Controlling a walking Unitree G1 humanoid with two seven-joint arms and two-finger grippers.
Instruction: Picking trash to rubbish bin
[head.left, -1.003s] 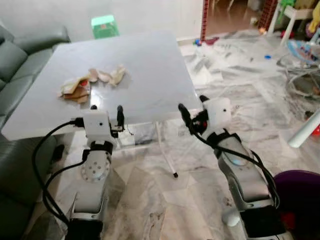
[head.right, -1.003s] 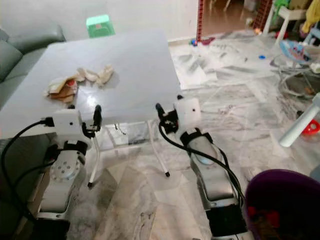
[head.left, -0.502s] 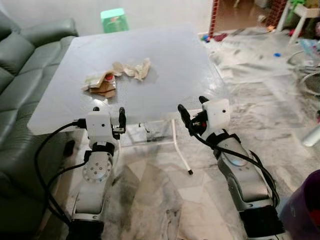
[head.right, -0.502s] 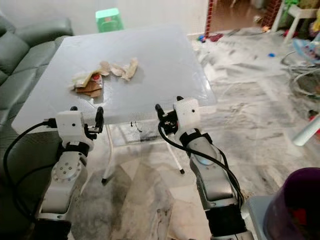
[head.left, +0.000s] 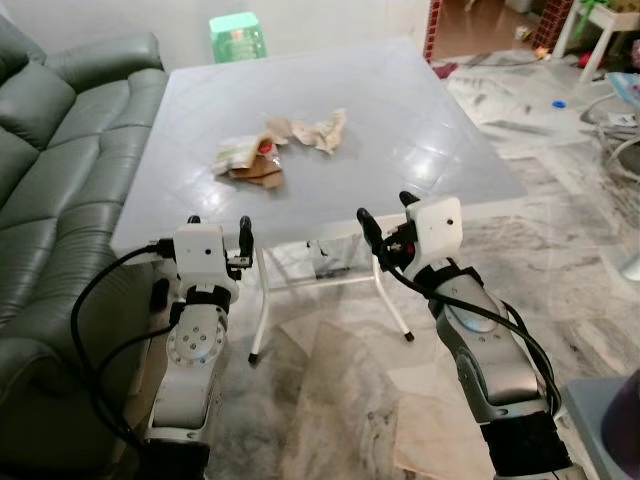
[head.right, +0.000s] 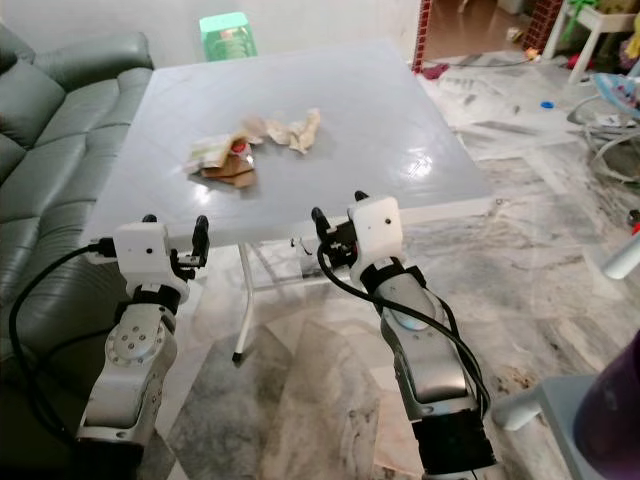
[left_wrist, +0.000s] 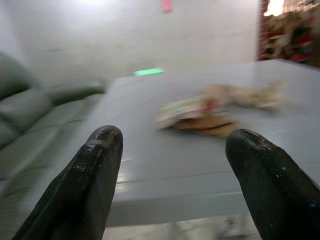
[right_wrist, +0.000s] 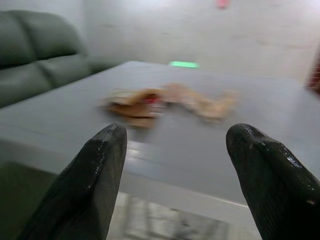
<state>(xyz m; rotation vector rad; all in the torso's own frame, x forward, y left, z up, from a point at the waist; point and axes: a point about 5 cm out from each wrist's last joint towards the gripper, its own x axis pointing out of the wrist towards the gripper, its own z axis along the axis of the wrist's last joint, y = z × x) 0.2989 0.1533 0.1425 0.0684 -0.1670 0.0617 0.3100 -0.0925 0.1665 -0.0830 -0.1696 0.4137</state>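
On the grey table (head.left: 420, 120), roughly midway across and nearer its sofa-side edge than the opposite one, lay the trash (head.left: 272, 154): a loose heap of crumpled wrappers, with a flat brown piece and a printed packet with a red spot at one end and pale crinkled paper trailing toward the table's middle. We judged it light, soft and easily crushed, likely to slip or come apart if pinched at a loose tail, so we thought the best hold was across the bunched brown and printed part, where the layers overlapped. It sat well back from the near edge. Our left gripper (head.left: 215, 226) hovered just short of that near edge with its fingers spread wide and empty, and our right gripper (head.left: 384, 212) hung beside it in front of the same edge, also spread wide with nothing between them. A dark sofa (head.left: 60, 150) ran along the table's left edge, and a green stool (head.left: 235, 25) stood beyond the far edge
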